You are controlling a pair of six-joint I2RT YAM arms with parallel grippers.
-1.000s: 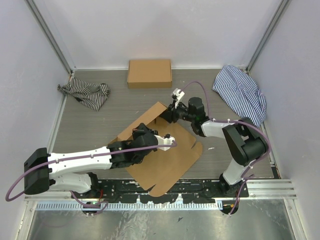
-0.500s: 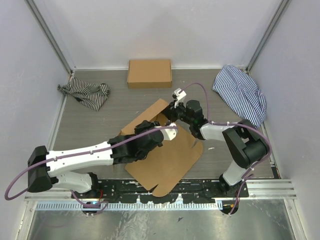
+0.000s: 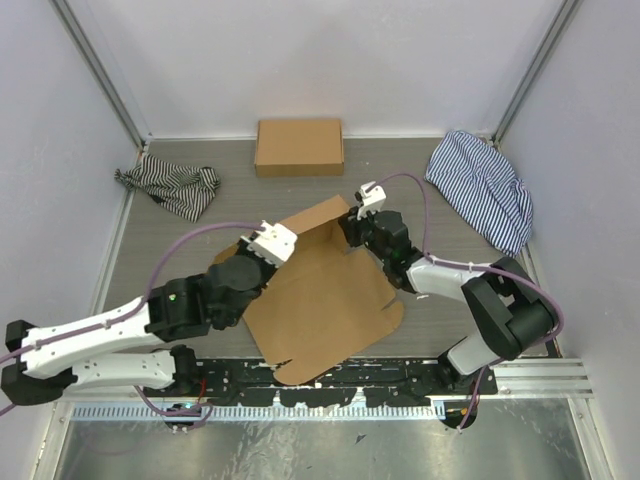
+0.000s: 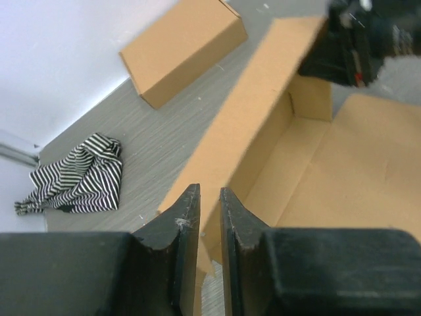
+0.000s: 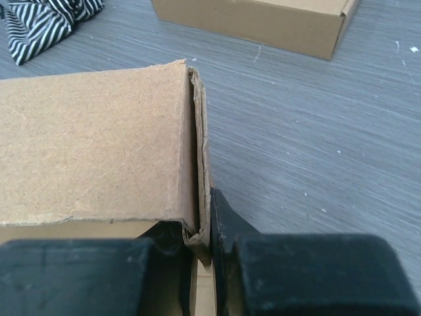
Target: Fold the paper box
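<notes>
The paper box [image 3: 325,300] lies in front of the closed box [image 3: 299,146]. Our left claw [image 4: 209,194] has left the sheet's middle and now hovers clear above one end of the raised wall [image 3: 315,218], jaws slightly apart and with no clear pinch. Our right claw [image 5: 200,227] has clamped the wall's other end, so one side stands; the other flaps lie flat.

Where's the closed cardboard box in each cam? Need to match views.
Top: closed box against the back wall, centre.
Left wrist: box upper left, tilted.
Right wrist: box along the top edge.
Shared landmark: black-striped cloth, left of the box in every view.
</notes>
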